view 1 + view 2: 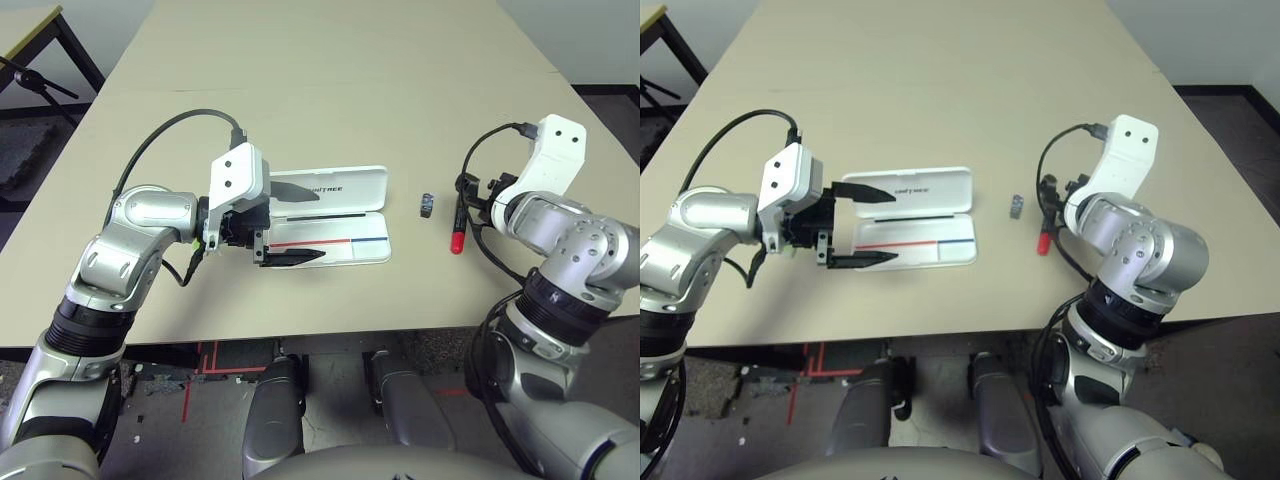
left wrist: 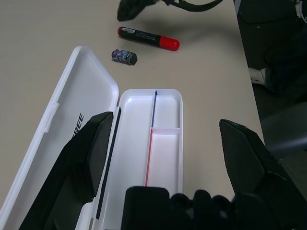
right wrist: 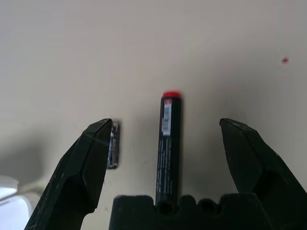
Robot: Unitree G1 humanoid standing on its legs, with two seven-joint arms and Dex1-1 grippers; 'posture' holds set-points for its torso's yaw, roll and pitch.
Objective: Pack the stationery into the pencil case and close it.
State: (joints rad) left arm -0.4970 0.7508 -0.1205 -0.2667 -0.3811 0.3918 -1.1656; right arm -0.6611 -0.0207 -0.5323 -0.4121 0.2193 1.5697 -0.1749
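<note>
Two grippers stand wide open over the table (image 1: 330,110), neither with anything between its fingertips. The left gripper (image 1: 858,222) hovers over the pencil case (image 1: 925,252), which lies open — lid flat on the far side, red and blue stripe showing in the tray. Just beyond the case's right end lies the dark block (image 2: 124,57), and farther right the red-and-black marker (image 2: 148,38), its red cap toward the robot. The right gripper (image 3: 165,143) is above that marker, fingers spread to either side of it. A bit of light green shows behind the left gripper — probably the highlighter (image 1: 200,244), though mostly hidden.
</note>
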